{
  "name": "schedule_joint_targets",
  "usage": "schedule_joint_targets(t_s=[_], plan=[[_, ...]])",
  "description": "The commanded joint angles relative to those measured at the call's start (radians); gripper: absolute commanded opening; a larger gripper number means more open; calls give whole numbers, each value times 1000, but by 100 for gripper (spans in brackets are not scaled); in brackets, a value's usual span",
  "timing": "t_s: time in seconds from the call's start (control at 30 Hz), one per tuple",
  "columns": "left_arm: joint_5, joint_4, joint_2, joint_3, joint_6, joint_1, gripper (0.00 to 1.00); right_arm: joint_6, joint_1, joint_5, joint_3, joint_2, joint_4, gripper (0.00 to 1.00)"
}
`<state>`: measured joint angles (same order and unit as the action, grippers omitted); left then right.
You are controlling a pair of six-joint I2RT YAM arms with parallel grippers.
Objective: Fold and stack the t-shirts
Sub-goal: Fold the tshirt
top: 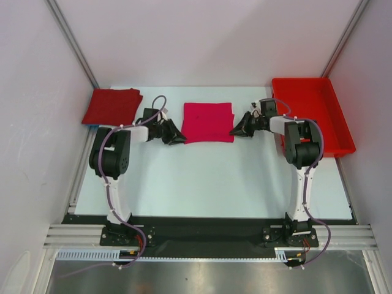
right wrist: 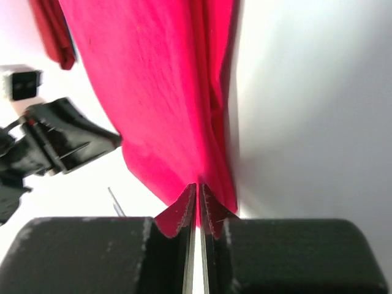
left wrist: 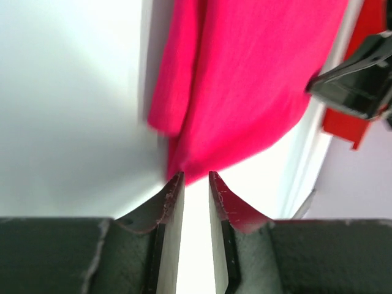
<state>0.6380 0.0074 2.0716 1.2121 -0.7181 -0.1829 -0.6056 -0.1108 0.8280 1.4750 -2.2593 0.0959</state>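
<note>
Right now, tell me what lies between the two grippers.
The folded magenta-pink t-shirt lies between the left gripper and the right gripper, one at each side edge, shown in the top external view.

Lab enclosure: white walls (top: 202, 37), aluminium rails (top: 208, 234)

The desk (top: 202, 177) is one, and on it there are two t-shirts: one magenta-pink t-shirt (top: 208, 122) and one crimson t-shirt (top: 112, 106). There is one red plastic tray (top: 312, 98). The arms are two, the left arm (top: 110, 153) and the right arm (top: 300, 147). Each arm carries one tool, so the tools are also two: the left tool (top: 179, 139) and the right tool (top: 234, 131). Each tool has two fingers (left wrist: 168, 205), which makes four fingers in total.
</note>
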Motion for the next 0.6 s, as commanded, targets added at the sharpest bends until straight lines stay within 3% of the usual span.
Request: schedule_joint_targets(t_s=[0.0, 0.2, 0.33, 0.43, 0.57], plan=[[-40, -150, -123, 33, 128, 5, 29, 44, -27, -58, 22, 96, 102, 10], [37, -12, -79, 99, -33, -26, 29, -91, -153, 23, 189, 14, 39, 10], [65, 117, 45, 153, -165, -70, 28, -233, -197, 77, 219, -80, -125, 9], [74, 150, 123, 179, -211, -85, 27, -243, -198, 85, 154, -97, -177, 9], [60, 175, 125, 72, -218, -79, 26, -163, -156, 80, 6, -66, -154, 9]])
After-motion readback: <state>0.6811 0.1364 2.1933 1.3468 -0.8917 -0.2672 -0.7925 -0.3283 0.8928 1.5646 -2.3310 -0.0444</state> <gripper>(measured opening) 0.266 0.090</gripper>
